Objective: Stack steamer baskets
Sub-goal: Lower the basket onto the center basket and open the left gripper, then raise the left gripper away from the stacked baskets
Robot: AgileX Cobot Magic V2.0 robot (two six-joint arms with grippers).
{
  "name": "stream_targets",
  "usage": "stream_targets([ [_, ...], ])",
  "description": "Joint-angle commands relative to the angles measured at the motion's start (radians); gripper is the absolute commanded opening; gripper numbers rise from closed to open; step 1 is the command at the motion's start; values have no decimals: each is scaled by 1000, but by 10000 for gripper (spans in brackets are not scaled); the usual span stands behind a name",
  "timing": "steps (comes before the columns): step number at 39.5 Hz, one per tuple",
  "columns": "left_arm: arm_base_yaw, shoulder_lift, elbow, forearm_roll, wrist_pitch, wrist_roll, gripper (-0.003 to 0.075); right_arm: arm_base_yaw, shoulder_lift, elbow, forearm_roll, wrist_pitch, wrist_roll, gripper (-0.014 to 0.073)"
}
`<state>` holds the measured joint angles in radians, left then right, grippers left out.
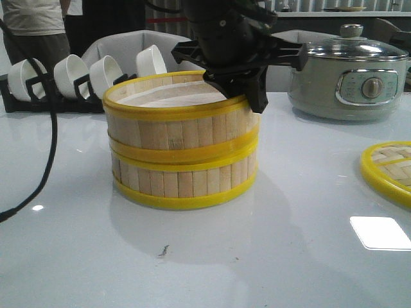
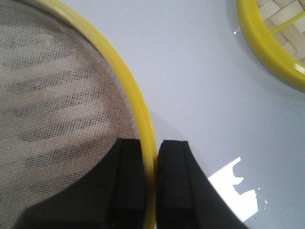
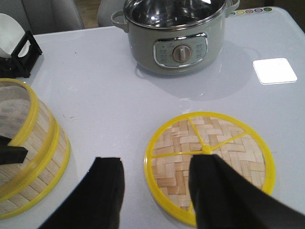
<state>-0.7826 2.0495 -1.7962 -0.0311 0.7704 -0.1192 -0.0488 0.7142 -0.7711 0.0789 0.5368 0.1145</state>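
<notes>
While the left gripper [image 2: 151,186] pinches the yellow rim of the top basket [image 1: 181,125], that basket sits on the bottom basket [image 1: 185,179] on the white table [image 1: 212,256].

Seen from the front, the two baskets form one stack left of the table's middle, the upper one slightly out of line with the lower. The left wrist view shows one black finger [image 2: 128,186] inside the rim over the mesh liner and the other outside it, closed narrow on the rim. The right gripper [image 3: 157,186] hangs with its fingers wide apart and holding nothing, above the woven lid [image 3: 209,162], which lies flat on the table apart from the stack. A grey-green pot [image 1: 350,80] stands behind, and white cups [image 1: 90,74] rest in a black rack.
</notes>
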Motion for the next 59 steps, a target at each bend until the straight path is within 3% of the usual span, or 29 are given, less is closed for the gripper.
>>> stream_targets([
  [1,-12,-66,-39,-15,-72,-1,85,2,1,-39,-3,-86,-3,434],
  [15,-10,-66,-39,31,-35,-1,109,2,1,-39,-3,-87,-3,434],
  [25,-10,-66,-39,31,-35,-3,324,2,1,-39,-3,-87,-3,434],
  [29,-10,-66,-39,31,-33,-4,359,2,1,-39,-3,-87,-3,434],
  [54,-9,-181,-43,131,-49,-27,354,2,1,-39,-3,-87,-3,434],
  [58,-9,-221,-43,172,-61,-38,270,2,1,-39,-3,-87,-3,434],
  [59,-9,-232,-43,181,-61,-38,213,2,1,-39,-3,-87,-3,434],
])
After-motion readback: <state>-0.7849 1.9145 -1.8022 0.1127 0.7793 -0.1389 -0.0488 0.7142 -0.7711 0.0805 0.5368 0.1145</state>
